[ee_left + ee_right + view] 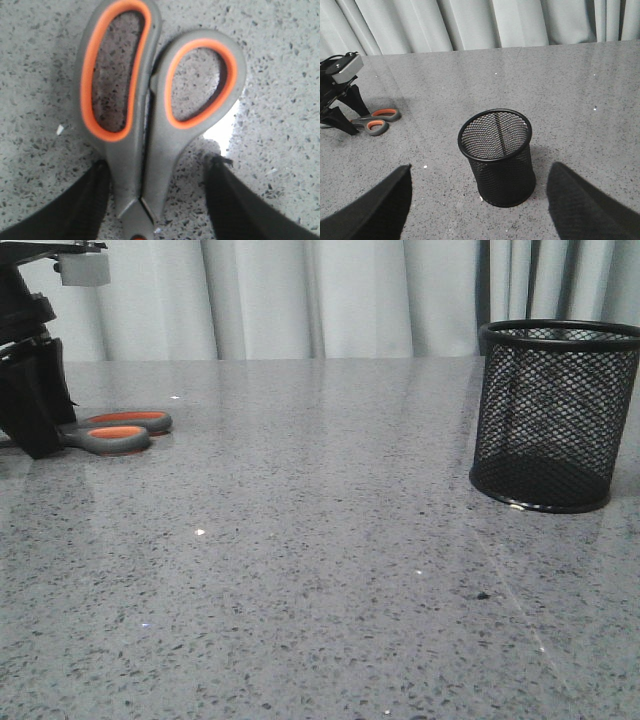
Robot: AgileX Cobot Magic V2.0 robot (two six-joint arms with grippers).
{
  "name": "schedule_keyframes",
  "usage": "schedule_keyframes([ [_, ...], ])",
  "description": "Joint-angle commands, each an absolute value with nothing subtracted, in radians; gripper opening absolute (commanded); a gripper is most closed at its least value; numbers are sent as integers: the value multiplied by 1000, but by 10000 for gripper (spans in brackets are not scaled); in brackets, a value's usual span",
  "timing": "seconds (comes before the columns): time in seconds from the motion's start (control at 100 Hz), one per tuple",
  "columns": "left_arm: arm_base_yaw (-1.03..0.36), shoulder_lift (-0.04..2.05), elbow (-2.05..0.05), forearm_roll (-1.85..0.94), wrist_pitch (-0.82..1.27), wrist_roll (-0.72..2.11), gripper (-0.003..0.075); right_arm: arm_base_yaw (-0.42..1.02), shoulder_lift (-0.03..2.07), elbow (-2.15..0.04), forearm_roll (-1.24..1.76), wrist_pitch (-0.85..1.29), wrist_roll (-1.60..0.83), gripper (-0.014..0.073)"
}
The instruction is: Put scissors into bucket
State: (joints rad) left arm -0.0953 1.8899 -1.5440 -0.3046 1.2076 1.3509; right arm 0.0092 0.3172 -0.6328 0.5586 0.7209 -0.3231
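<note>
The scissors [118, 430] lie flat on the grey speckled table at the far left, with dark grey handles and orange loop linings. My left gripper [38, 435] is down at the table over their neck. In the left wrist view the scissors [145, 150] lie between the open fingers of the left gripper [157, 200]; one finger [92, 200] is at the handle, the other stands apart. The black mesh bucket [555, 420] stands upright at the right. My right gripper [481, 170] is open and empty, raised above the table with the bucket [502, 160] in front of it.
Grey curtains [320, 300] hang behind the table's far edge. The right wrist view shows the scissors [377, 120] and the left gripper [340, 110] well away from the bucket, with bare tabletop [320, 540] between them.
</note>
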Motion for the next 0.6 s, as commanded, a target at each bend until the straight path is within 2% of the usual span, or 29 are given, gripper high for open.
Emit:
schedule_keyframes([
  [0.0,-104,1861,-1562,-329,1222,1353,251,10,334,-666,571,645,-333,507],
  [0.1,-104,1861,-1562,-339,1225,1328,115,10,334,-666,571,645,-333,507],
  [0.2,-104,1853,-1562,-348,1225,1318,44,10,334,-666,571,645,-333,507],
  [0.59,-104,1680,-1562,-479,1107,1318,41,10,334,-666,602,649,-333,507],
])
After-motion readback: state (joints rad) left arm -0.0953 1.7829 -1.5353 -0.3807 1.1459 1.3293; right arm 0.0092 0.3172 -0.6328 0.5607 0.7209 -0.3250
